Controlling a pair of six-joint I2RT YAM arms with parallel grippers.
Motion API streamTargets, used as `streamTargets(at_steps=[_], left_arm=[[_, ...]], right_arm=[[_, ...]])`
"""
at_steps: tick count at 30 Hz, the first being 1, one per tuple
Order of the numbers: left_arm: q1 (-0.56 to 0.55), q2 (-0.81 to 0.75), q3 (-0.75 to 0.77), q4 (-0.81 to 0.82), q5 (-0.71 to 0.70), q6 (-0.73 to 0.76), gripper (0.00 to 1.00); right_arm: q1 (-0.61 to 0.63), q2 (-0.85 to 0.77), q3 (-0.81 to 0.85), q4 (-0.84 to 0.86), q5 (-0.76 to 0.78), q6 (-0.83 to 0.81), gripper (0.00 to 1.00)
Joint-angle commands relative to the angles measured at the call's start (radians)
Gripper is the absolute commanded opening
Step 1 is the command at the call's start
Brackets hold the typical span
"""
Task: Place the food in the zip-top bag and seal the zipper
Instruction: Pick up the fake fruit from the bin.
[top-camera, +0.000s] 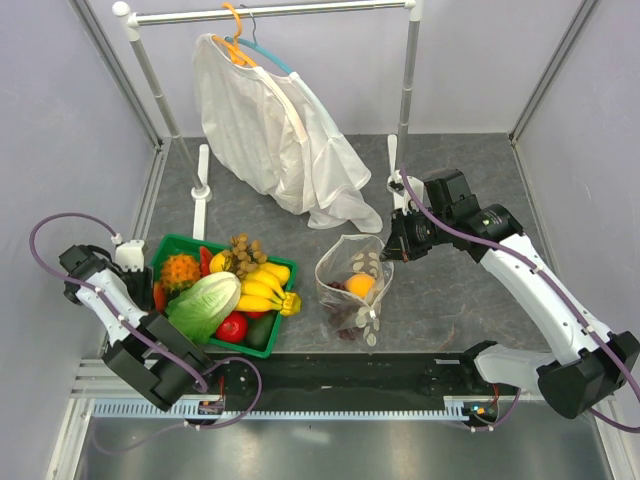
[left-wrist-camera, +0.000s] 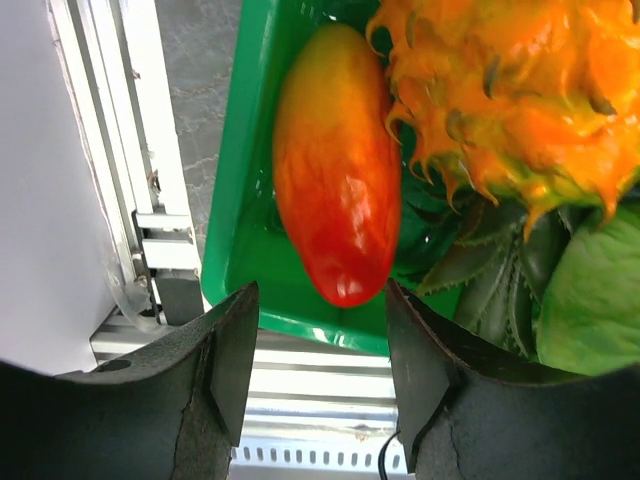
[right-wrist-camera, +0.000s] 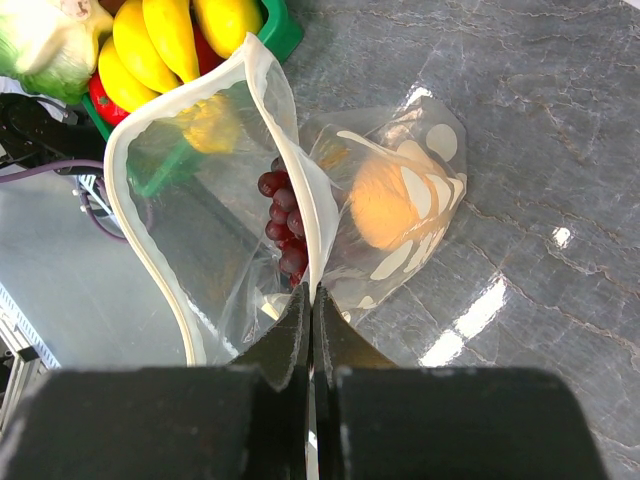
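The clear dotted zip-top bag (top-camera: 352, 288) lies on the table right of the basket, its mouth held up and open. My right gripper (right-wrist-camera: 312, 296) is shut on the bag's white zipper rim (right-wrist-camera: 300, 190). Inside the bag are the orange peach-like ball (right-wrist-camera: 385, 205) and the dark purple grape bunch (right-wrist-camera: 283, 225). The tan berry bunch (top-camera: 245, 248) rests at the back of the green basket (top-camera: 172, 244). My left gripper (left-wrist-camera: 320, 375) hangs open at the basket's near left corner. A red-orange mango (left-wrist-camera: 335, 170) lies just beyond its fingertips, with nothing between them.
The basket also holds a spiky orange fruit (top-camera: 180, 270), a lettuce head (top-camera: 205, 305), a banana bunch (top-camera: 265, 285) and a red tomato (top-camera: 232, 326). A white garment (top-camera: 270, 140) hangs from a rack at the back, its hem reaching the table near the bag.
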Motion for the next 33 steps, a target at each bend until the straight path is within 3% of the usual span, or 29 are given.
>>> streamTargets(at_steps=[1, 14, 24, 33], left_arm=[[0.007, 0.010, -0.015, 0.078, 0.027, -0.044, 0.61], [-0.039, 0.042, -0.087, 0.127, 0.068, -0.075, 0.58], [-0.073, 0.122, -0.087, 0.242, 0.019, -0.165, 0.72], [-0.091, 0.105, -0.124, 0.277, 0.006, -0.168, 0.64]], right_arm=[[-0.004, -0.011, 0.018, 0.012, 0.009, -0.004, 0.00], [-0.004, 0.001, 0.024, 0.008, 0.013, -0.009, 0.00], [-0.003, -0.005, 0.018, 0.010, 0.010, -0.004, 0.00], [-0.004, -0.001, 0.018, 0.012, 0.010, -0.004, 0.00]])
